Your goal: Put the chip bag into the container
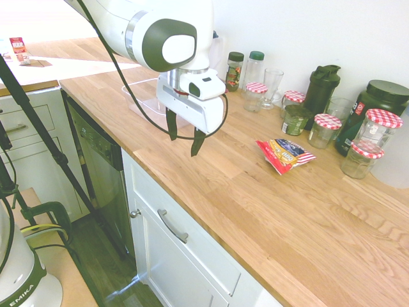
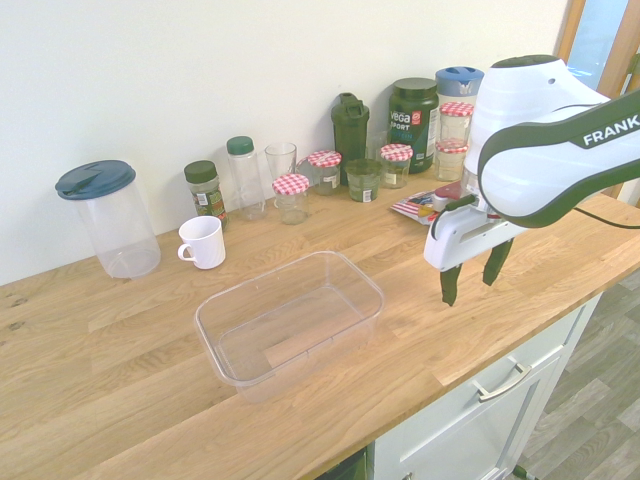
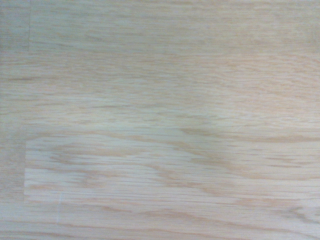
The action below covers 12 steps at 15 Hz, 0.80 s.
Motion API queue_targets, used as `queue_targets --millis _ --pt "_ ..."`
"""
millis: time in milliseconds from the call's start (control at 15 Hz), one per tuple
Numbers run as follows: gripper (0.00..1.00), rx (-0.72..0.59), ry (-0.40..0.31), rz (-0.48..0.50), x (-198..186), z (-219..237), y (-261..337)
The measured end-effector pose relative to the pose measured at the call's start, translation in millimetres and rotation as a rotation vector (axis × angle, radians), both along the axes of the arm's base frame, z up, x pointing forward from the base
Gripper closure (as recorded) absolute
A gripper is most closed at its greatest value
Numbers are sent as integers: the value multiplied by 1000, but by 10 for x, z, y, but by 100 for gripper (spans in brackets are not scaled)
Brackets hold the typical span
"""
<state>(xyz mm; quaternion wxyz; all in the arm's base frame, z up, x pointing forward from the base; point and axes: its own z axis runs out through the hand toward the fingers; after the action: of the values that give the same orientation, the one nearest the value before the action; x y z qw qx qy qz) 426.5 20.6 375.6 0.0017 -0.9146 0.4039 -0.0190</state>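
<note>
1. On the pale oak worktop [image 2: 120, 330], second exterior view, far left: a tall clear plastic jug with a dark blue lid [image 2: 107, 218], then a small white ceramic mug [image 2: 205, 242]. Neither belongs to the task.
2. Next right: the shallow rectangular clear plastic container [image 2: 290, 322] with rounded corners, sitting empty near the front edge. In the first exterior view the arm mostly hides it.
3. Along the wall behind: a row of jars, bottles and glasses, including glass jars with red-checked lids [image 2: 292, 197] and a dark green shaker bottle [image 2: 351, 135]. Leave them alone.
4. Further right: the white 2-finger gripper [image 2: 470, 272] hangs above bare wood, dark fingers pointing down, spread apart, with nothing between them. The wrist view shows only wood grain, so it is not yet over the target.
5. Right end: the small crinkly red chip bag [image 1: 285, 155] with yellow and blue print lies flat, well apart from the container and just in front of the jar row; the arm partly covers it in the second exterior view.
6. Step in hand, as I judge it: reach for the bag. Best to move over its middle, come straight down with the fingers across the narrow width, and close gently, since the foil will crumple and may slip.
7. Risk: knocking the jars just behind the bag.
</note>
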Motion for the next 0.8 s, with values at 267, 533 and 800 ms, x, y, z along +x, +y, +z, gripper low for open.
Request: queue_targets --millis 267,533,800 --pt "0 -39 2 26 32 -24 -393" --pt "0 -124 -56 27 294 84 -1147" --pt "0 -265 -135 63 821 191 -1078"
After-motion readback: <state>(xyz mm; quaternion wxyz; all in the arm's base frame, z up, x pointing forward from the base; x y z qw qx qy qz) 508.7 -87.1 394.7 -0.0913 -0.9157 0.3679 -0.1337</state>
